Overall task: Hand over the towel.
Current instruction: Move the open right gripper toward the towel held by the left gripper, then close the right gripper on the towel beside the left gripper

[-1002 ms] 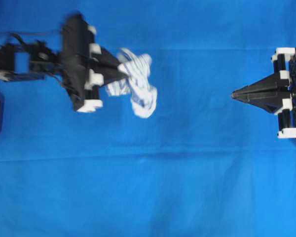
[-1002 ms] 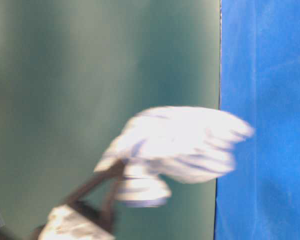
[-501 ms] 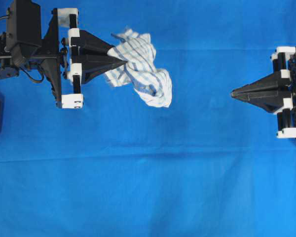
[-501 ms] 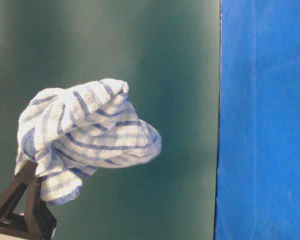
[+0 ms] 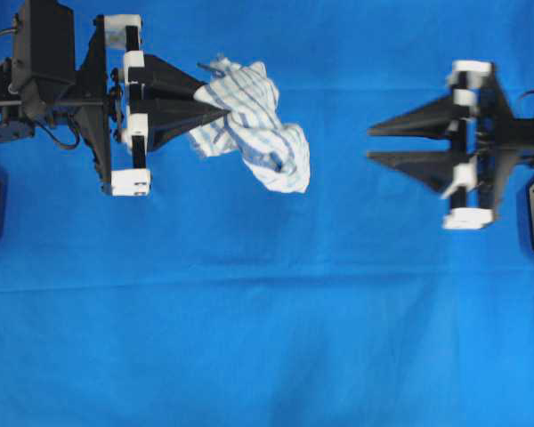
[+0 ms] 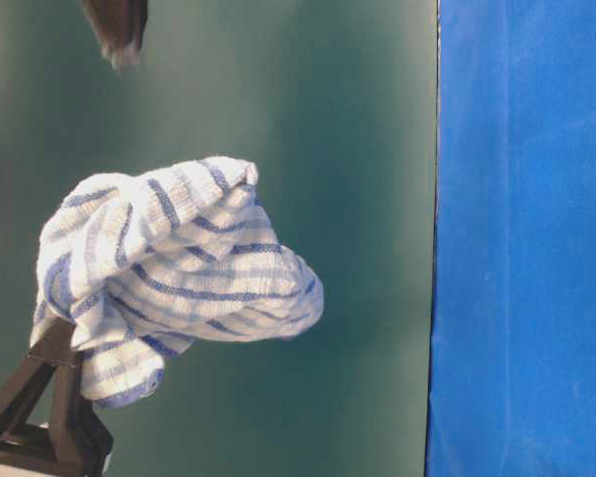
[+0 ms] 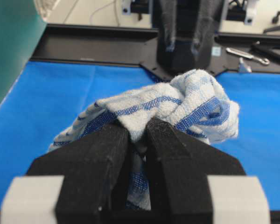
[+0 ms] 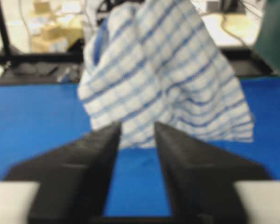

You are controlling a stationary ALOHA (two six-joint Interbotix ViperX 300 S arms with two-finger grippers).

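The towel (image 5: 258, 124), white with thin blue stripes, hangs bunched in the air above the blue cloth at the upper left. My left gripper (image 5: 215, 100) is shut on its edge; the fabric (image 7: 177, 105) bulges out past the black jaws. The table-level view shows the towel (image 6: 169, 278) draped over those jaws. My right gripper (image 5: 372, 144) stands open to the towel's right, pointing at it across a gap, nothing between its fingers. From the right wrist, the towel (image 8: 163, 70) hangs ahead, beyond the open gripper (image 8: 136, 126).
A large plain blue cloth (image 5: 267, 338) covers the whole table. A green wall (image 6: 358, 119) stands behind the towel in the table-level view. Beyond the table, black frame parts and tools (image 7: 247, 51) lie on a dark surface.
My right gripper has opened and moved left toward the towel. The left gripper swung up with the towel a second ago and has since held still.
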